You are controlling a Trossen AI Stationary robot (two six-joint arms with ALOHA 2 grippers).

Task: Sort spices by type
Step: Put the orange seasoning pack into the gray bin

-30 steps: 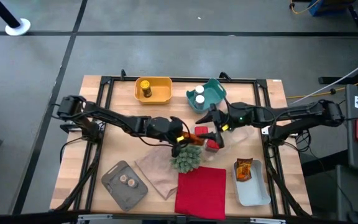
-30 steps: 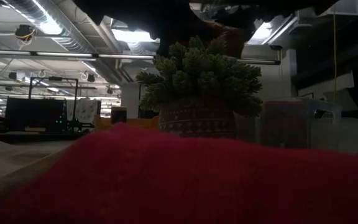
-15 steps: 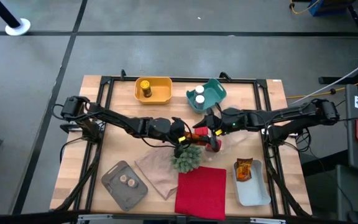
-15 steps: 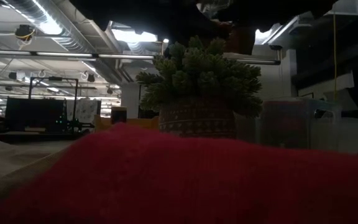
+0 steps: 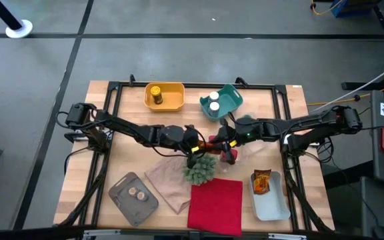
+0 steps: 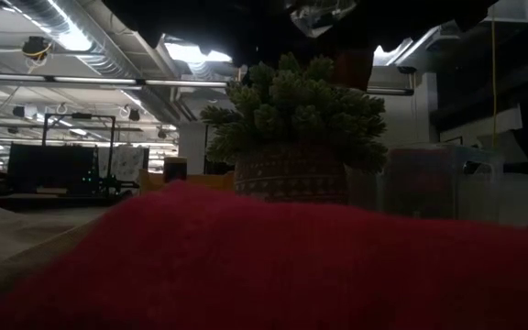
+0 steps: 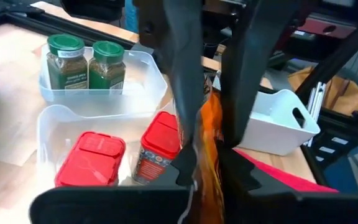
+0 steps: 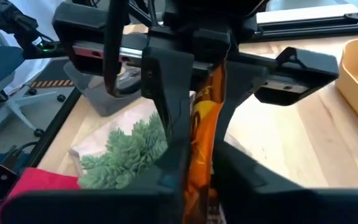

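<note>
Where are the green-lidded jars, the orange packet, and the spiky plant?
green-lidded jars (image 7: pixel 65 45), left wrist view, the left jar's lid.
orange packet (image 8: pixel 202 134), right wrist view, its middle.
spiky plant (image 5: pixel 200 169), high view, its crown.

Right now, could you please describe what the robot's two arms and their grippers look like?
Both arms are dark, slim and jointed, with black cables along them. The left gripper and right gripper each have two flat, dark, tapering fingers on a wide dark crossbar. A small green light shows on the right arm, and yellow-orange marks near the left wrist.
</note>
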